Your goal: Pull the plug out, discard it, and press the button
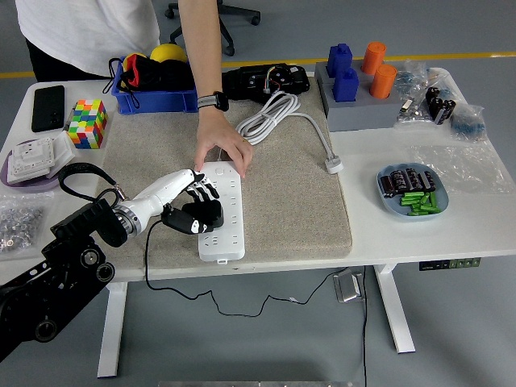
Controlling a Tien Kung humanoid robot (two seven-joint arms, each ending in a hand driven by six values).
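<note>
The left hand [192, 189] reaches in from the lower left over the grey mat [298, 201], its white fingers [203, 187] closing round the black plug; they lie over the near-middle of the white strip [222, 211]. Within those fingers sits the black plug [196, 218], seemingly seated in the strip's left side, its thin black lead [149, 262] dropping over the worktop [476, 218] edge. Just beyond the fingers, a person's hand [222, 145] grips the strip's far end, apparently steadying it. The right hand is out of view. The step in hand looks like the first one: the plug is not yet pulled, and the fingers are closing on it. The next move likely calls for firming the grip round the plug's body, then drawing it straight up out of the socket while the strip is held down. Where the strip's button sits cannot be made out.
</note>
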